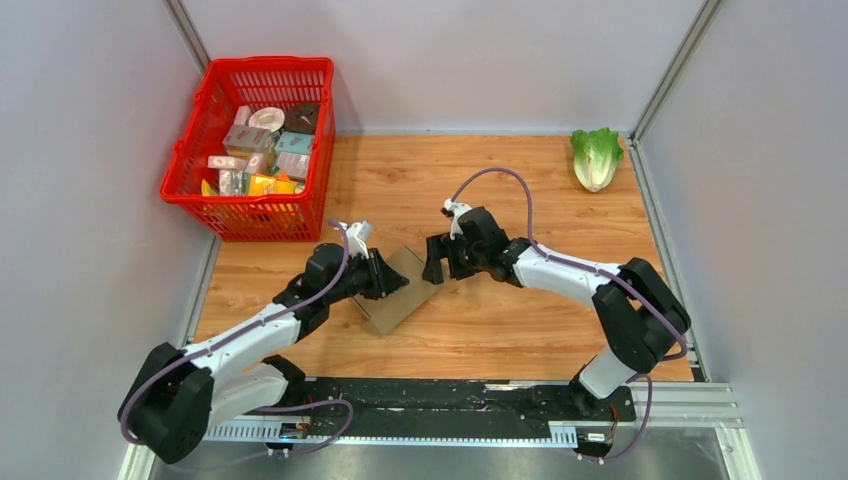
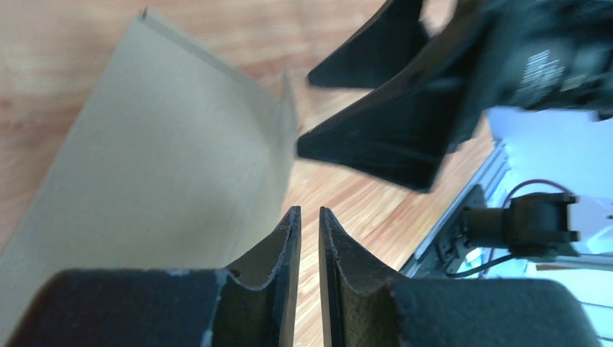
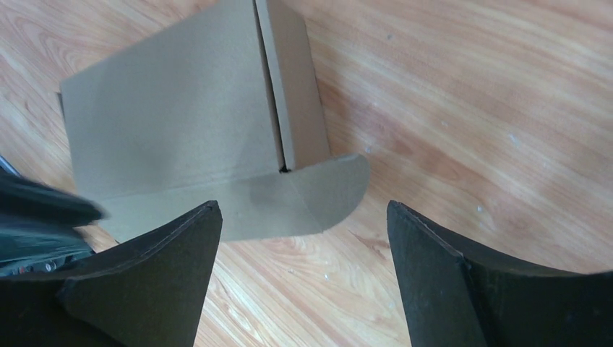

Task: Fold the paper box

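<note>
left arm (image 1: 245, 335) | right arm (image 1: 560, 272) | white links, black joints | purple cables (image 1: 500, 169)

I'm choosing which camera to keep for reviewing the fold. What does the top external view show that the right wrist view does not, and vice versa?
Only top external: the red basket of packages, the lettuce, both arms whole. Only right wrist: the rounded flap and the slit between panels. Both: the paper box on the wooden table, the left gripper above it, the right gripper open.
</note>
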